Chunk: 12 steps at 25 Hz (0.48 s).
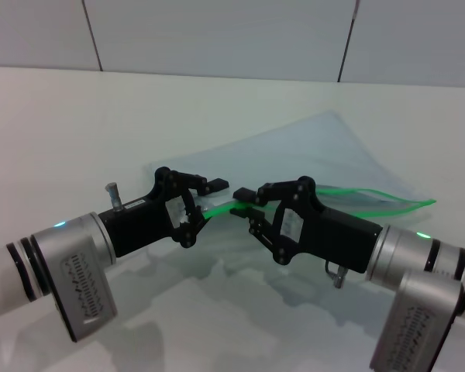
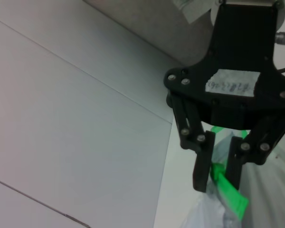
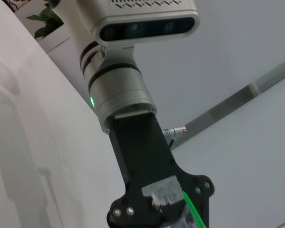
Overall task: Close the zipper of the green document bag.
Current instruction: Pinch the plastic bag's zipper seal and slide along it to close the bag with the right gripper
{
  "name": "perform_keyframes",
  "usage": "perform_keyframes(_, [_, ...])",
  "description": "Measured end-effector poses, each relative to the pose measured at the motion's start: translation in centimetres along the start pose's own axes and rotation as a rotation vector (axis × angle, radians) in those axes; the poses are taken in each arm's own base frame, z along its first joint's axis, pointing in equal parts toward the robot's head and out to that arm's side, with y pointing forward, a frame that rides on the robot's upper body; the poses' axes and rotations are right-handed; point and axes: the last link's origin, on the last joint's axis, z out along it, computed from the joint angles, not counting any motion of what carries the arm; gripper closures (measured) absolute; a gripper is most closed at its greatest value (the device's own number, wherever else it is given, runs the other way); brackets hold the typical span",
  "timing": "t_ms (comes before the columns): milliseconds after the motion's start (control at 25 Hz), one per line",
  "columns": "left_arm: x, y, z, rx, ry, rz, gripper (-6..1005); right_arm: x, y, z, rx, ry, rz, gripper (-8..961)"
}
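Observation:
The green document bag [image 1: 325,151] lies flat and translucent on the white table, in front of both arms. Its zipper [image 1: 418,203] runs along the near edge, and towards the right the strip splits into two strands. My left gripper [image 1: 211,198] grips the left end of the strip. My right gripper [image 1: 242,203] faces it fingertip to fingertip, closing on the strip. The left wrist view shows the right gripper [image 2: 219,166] from the front, its fingers [image 2: 203,164] still apart around the green zipper [image 2: 230,194] above the bag [image 2: 204,216]. In the right wrist view a thin length of zipper [image 3: 192,209] crosses the left arm's gripper body.
The white table [image 1: 77,132] extends to the left and back up to a grey panelled wall [image 1: 217,31]. The left arm's wrist camera housing [image 3: 147,26] fills the upper part of the right wrist view, with a plant [image 3: 47,21] behind it.

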Motion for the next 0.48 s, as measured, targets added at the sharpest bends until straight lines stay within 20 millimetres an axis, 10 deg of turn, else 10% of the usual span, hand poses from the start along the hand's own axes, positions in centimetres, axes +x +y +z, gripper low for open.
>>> perform_keyframes(480, [-0.04,0.02,-0.04,0.000,-0.003,-0.001,944,-0.64,0.50,0.21,0.007,-0.009,-0.041,840])
